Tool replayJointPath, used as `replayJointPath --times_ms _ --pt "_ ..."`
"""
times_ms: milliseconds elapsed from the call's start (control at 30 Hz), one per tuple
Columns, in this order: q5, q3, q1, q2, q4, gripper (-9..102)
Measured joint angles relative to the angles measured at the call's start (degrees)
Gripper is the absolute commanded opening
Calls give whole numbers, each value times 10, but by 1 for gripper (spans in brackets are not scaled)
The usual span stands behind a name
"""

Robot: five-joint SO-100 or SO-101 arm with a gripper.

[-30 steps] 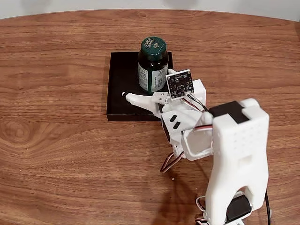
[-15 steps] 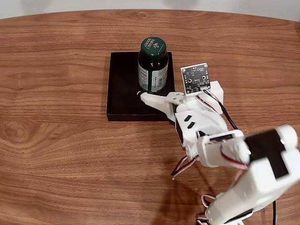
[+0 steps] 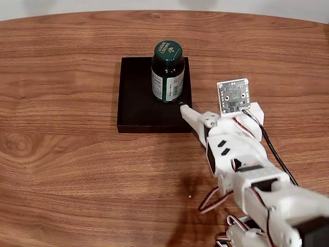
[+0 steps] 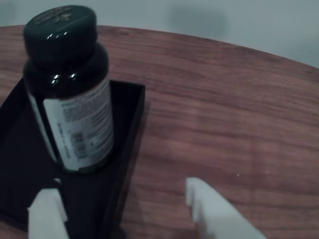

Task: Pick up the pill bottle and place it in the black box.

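Your gripper (image 4: 122,209) sits w/ fingers (image 3: 189,114) spread apart, holding nothing. Pill bottle (image 3: 167,72) stands upright at approx 11 o'clock from them, inside black box (image 3: 134,98), near its right wall, on table (image 3: 61,164).

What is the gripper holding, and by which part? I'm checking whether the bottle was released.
Nothing. The gripper is open and empty; the bottle stands free in the black box.

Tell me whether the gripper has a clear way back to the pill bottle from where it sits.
Probably yes. The gripper is open beside the black box, and nothing lies between it and the upright pill bottle.
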Motion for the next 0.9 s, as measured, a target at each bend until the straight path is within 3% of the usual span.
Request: replayJointPath --times_ms 400,900 --pt "-57 19 25 147 232 0" --pt "-165 28 22 364 671 0"
